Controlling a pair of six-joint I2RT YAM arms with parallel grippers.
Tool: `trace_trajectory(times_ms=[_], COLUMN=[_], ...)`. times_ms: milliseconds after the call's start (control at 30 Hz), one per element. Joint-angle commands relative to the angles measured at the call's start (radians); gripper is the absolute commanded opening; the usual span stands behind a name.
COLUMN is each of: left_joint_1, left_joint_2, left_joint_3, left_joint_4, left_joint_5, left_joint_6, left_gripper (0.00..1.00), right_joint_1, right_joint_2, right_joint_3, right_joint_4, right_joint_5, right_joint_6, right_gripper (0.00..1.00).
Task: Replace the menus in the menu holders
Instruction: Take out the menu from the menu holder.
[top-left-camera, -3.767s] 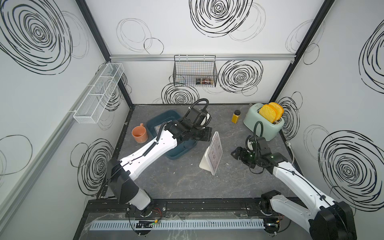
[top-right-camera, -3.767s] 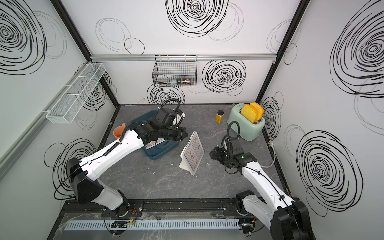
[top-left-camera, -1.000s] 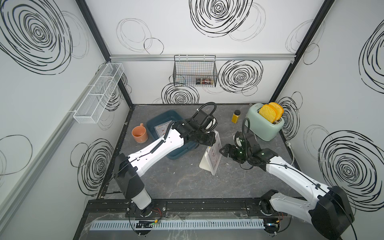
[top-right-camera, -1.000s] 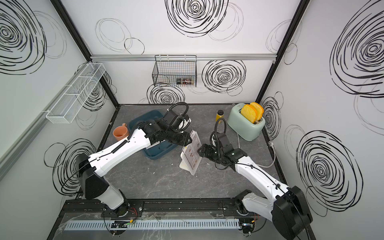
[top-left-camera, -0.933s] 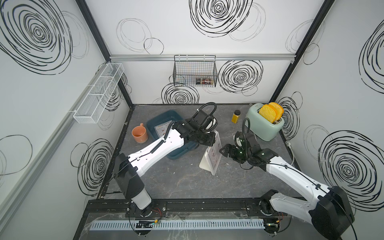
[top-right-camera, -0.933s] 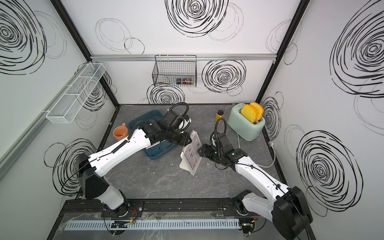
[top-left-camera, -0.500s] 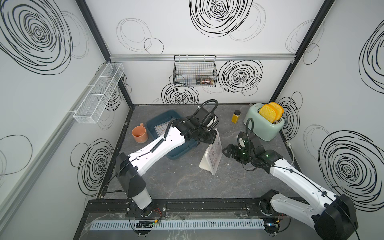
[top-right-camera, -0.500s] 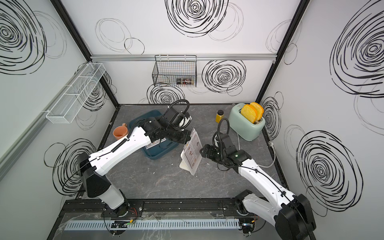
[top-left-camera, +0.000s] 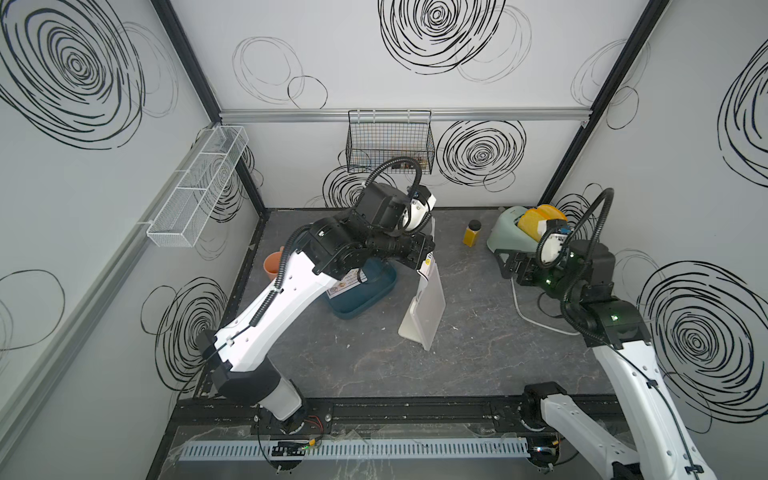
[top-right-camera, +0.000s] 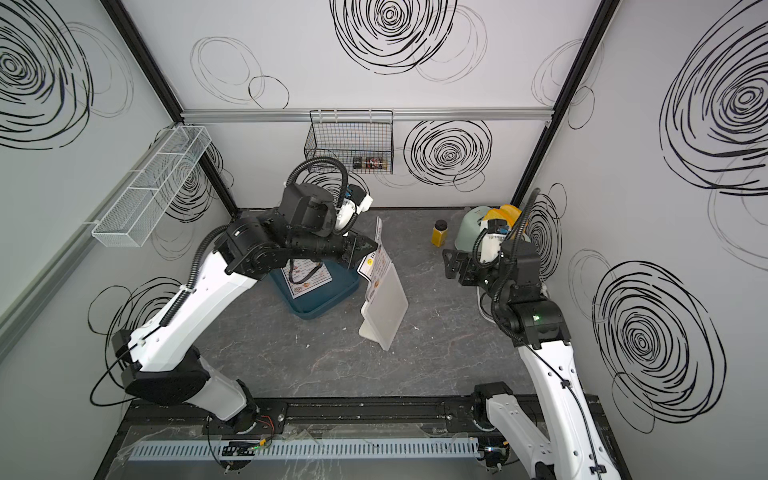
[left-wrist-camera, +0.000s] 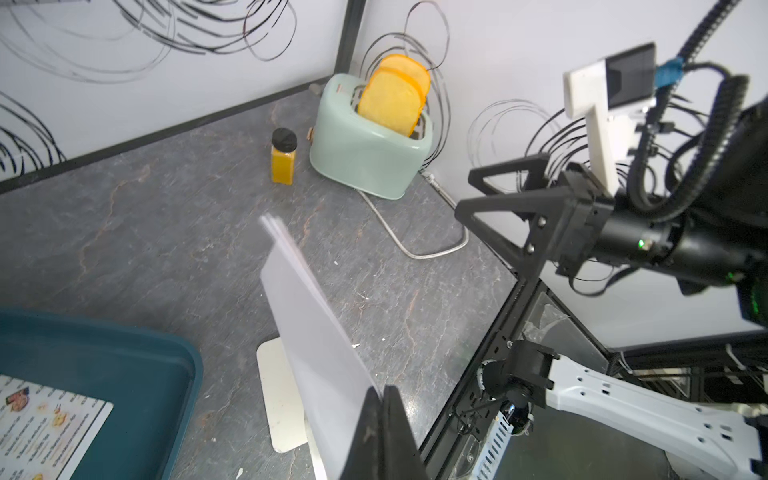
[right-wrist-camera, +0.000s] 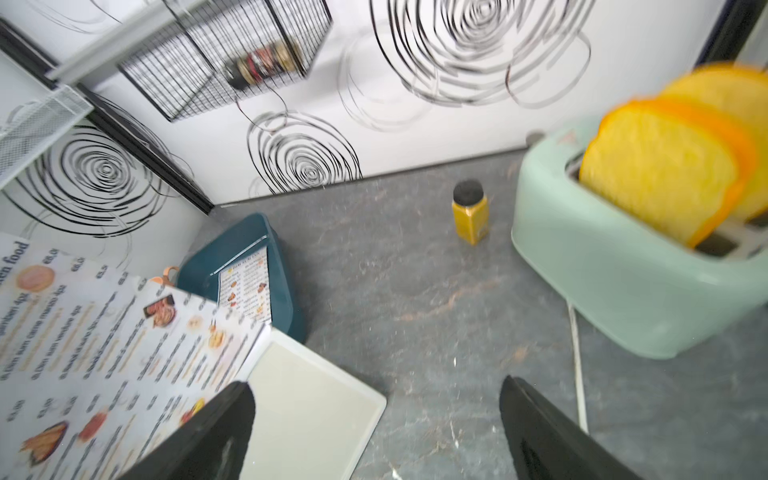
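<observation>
The white menu holder (top-left-camera: 424, 307) (top-right-camera: 384, 309) stands mid-table, and its pale face shows in the right wrist view (right-wrist-camera: 311, 407). My left gripper (top-left-camera: 428, 254) (top-right-camera: 370, 249) (left-wrist-camera: 382, 392) is shut on the upper edge of one menu (top-right-camera: 378, 259) (right-wrist-camera: 104, 332) and holds it tilted above the holder. That menu's lower edge sits at the holder's top; I cannot tell whether it is still in the slot. A second menu (top-right-camera: 307, 276) (right-wrist-camera: 247, 291) lies in the dark teal tray (top-left-camera: 365, 299) (top-right-camera: 328, 305). My right gripper (top-left-camera: 505, 257) (top-right-camera: 451, 259) (right-wrist-camera: 374, 384) hangs open and empty right of the holder.
A mint toaster (top-left-camera: 505, 232) with two yellow bread slices stands at the back right, its white cable (top-left-camera: 536, 320) trailing over the table. A yellow jar (top-left-camera: 472, 232) stands beside it. An orange cup (top-left-camera: 272, 264) sits behind my left arm. A wire basket (top-left-camera: 388, 141) hangs on the back wall.
My left gripper has shut on the menu and drawn it up out of the holder. My right arm has pulled back to the right toward the toaster, its jaws wider.
</observation>
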Motion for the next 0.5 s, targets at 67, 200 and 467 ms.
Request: trace_trajectory(times_ms=[67,200,467], left_joint_1=[-0.086,-0.12,-0.154], left_joint_2=[-0.128,-0.266,-0.342], left_joint_3=[-0.051,-0.292,-0.455], left_joint_4=[0.112,0.304,0.392], left_joint_5=[0.11,0.095,0.039], left_joint_6=[0.195,0.318,0.627], left_gripper=[0.0,0.0,0.0], right_joint_1=[0.048,0.044,0.075], right_joint_2=[0.017,-0.065,-0.117], right_joint_3=[0.133,0.07,-0.001], right_joint_4=[-0.058,0.076,0.026], right_joint_5=[-0.271,-0.44,-0.649], right_joint_6=[-0.33,-0.383,-0.662], right_gripper=[0.98,0.95,0.83])
